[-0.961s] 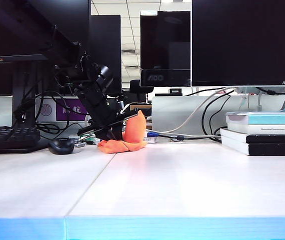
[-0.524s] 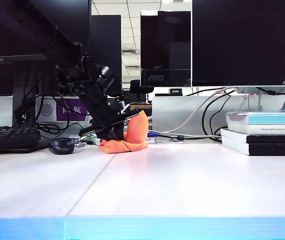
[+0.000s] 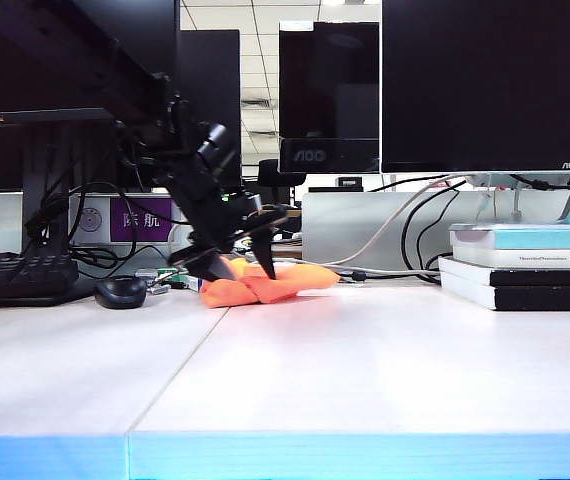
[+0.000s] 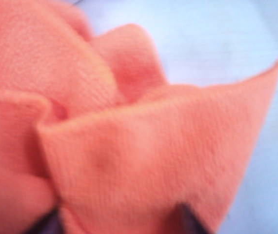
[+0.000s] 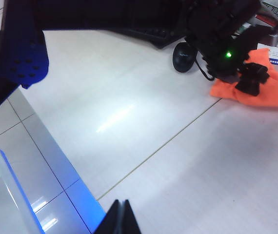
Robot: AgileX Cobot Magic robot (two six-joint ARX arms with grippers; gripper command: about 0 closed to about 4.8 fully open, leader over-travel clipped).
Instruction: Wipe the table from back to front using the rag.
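Directly beneath the left end effector (image 3: 243, 268), fingers spread and gripping nothing, the rag (image 3: 265, 284) lies crumpled at the counter's (image 3: 365, 360) back; the right end effector (image 5: 119, 219), pinched empty, waits far nearer the front edge.

The worktop (image 3: 365, 370) lies open from the rag (image 3: 265, 286) to its front edge. A mouse (image 3: 122, 292) and keyboard (image 3: 15, 277) crowd the back left, stacked books (image 3: 525, 265) the back right, cables (image 3: 385, 272) behind.

rag (image 3: 265, 285) on table (image 3: 365, 370) near back edge, left of middle. left gripper (image 3: 243, 270) over rag, fingertips spread on it. mouse (image 3: 122, 292) just left of rag; keyboard (image 3: 15, 278) at back left. book stack (image 3: 525, 265) back right. right gripper (image 5: 119, 222) above front edge.
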